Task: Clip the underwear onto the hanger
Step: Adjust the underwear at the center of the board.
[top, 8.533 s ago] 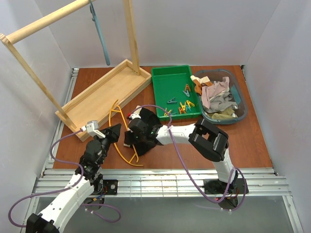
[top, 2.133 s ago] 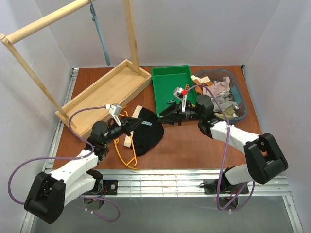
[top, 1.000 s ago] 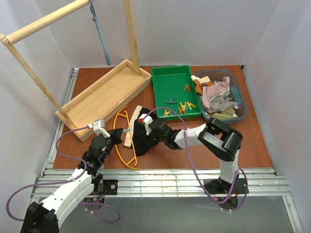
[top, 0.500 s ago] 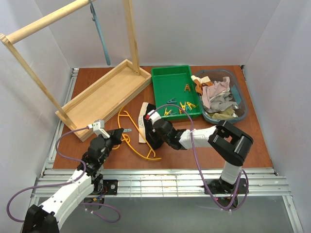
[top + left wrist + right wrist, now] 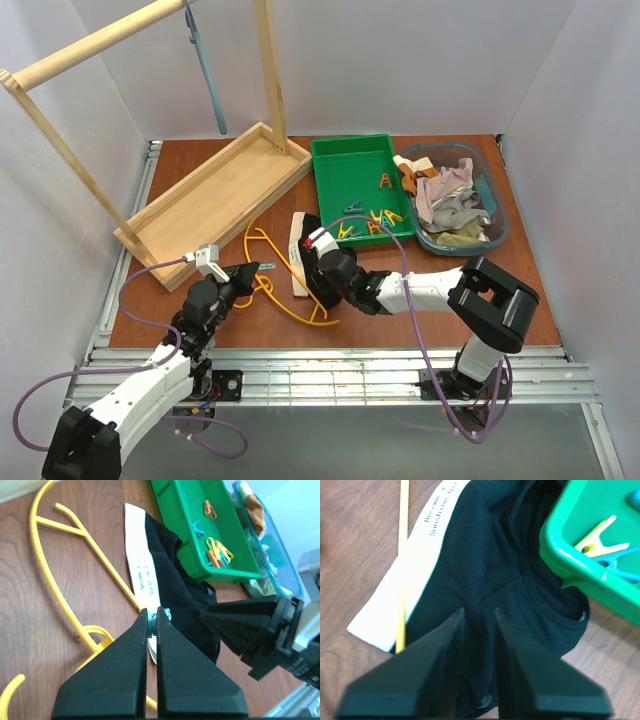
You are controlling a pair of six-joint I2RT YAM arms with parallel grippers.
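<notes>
The green tray [image 5: 322, 190] holds clips. There is an orange clip [image 5: 385, 181] near the back and a blue-grey clip [image 5: 352, 208] in the middle. A bunch of yellow and orange clips [image 5: 378, 217] sits at the near side. Just right of the tray, the see-through bin [image 5: 498, 212] is full of a clothes pile [image 5: 445, 195] in beige, pink and grey.

The underwear [image 5: 520, 565] lies on the table [image 5: 520, 290], and its black cloth touches the tray's near left corner. Its white waistband [image 5: 427, 535] is on the side away from the tray. The yellow hanger [image 5: 110, 569] lies flat beside it, and one thin bar crosses over the waistband.

My right claw [image 5: 476, 622] is down on the black cloth. Its fingers are close together and pinch a fold of it. My left claw [image 5: 152, 614] is squeezed tight on a small pale blue clip [image 5: 165, 613]. Its tips are left of the spot where the hanger bar meets the waistband.

Brown table shows to the right of my right arm and in front of the hanger. The flat wooden base [image 5: 210, 200] of the rack is close by on the far left. The metal rails [image 5: 350, 365] run along the near edge.

From the top, my right arm covers the middle of the underwear. Most of the pale blue clip is hidden between my fingers. The hanger is cut off at the bottom of my left wrist view. The letters on the waistband are too small for me to read.
</notes>
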